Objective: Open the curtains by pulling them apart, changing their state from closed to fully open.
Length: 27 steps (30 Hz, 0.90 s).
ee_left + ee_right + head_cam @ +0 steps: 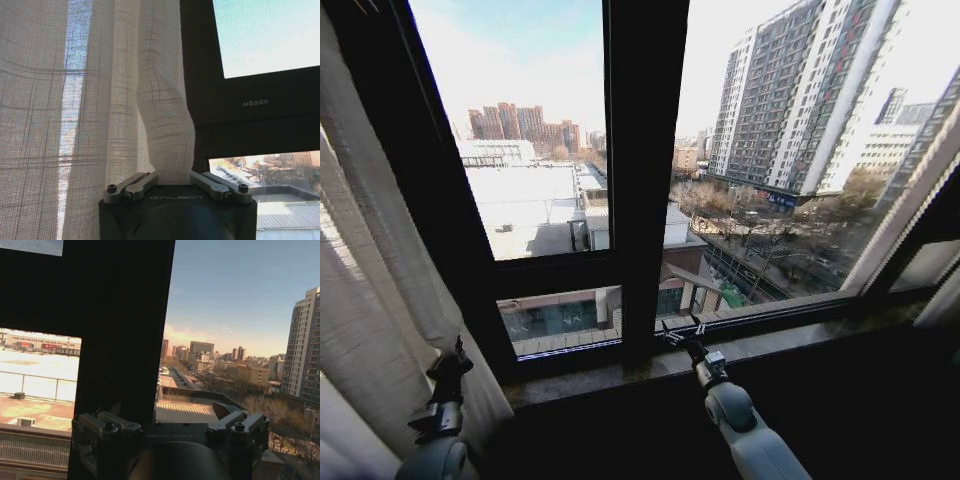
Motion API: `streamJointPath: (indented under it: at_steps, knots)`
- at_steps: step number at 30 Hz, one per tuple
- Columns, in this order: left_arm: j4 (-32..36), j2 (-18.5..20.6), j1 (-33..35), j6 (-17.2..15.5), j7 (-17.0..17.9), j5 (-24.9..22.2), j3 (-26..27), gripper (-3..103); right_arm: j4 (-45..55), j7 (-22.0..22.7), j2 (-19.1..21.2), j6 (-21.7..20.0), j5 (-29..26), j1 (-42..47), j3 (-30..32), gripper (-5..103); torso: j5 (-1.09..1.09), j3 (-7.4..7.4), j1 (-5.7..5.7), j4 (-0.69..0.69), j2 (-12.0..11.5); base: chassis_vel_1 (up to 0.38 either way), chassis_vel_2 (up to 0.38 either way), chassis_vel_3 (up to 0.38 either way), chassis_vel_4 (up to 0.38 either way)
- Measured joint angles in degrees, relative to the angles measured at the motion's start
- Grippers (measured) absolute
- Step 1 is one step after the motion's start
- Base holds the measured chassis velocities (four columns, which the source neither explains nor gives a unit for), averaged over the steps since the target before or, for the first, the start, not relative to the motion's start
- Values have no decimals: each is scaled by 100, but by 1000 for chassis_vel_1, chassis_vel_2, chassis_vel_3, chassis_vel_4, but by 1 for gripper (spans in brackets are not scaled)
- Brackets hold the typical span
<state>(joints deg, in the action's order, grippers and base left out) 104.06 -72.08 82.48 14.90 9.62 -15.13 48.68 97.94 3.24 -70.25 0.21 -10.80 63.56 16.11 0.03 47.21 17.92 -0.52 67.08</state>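
Left hand (173, 176) clamped on bunched fold of sheer white pleated fabric curtain (90, 100), gathered at left side of dark window frame (645, 180). Curtain edge rises straight out of left hand. Right hand (672, 334) spread open, gripping nothing, fingertips close before frame's central post above stone sill (790, 345).

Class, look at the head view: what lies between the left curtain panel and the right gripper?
In the head view, the dark window frame with its glass panes stands between the left curtain panel and the right gripper; no fabric hangs across that stretch.
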Motion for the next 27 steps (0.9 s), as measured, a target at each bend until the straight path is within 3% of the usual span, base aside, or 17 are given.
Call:
streamJointPath:
  at_steps: [11,21,27]
  knots:
    - [-24,-2,124,8,90,-143,308,0,0,0,-2,0,0,0,-3,100,-2,-1,-2,2,1,160,66,-175,-72]
    - [2,17,187,25,96,-186,433,0,0,0,-2,0,0,0,-5,100,-4,-2,-4,3,2,285,198,-274,-192]
    - [3,17,199,32,96,-198,494,0,0,-1,-3,0,0,0,-6,100,-7,-2,-3,4,2,114,138,-100,-109]
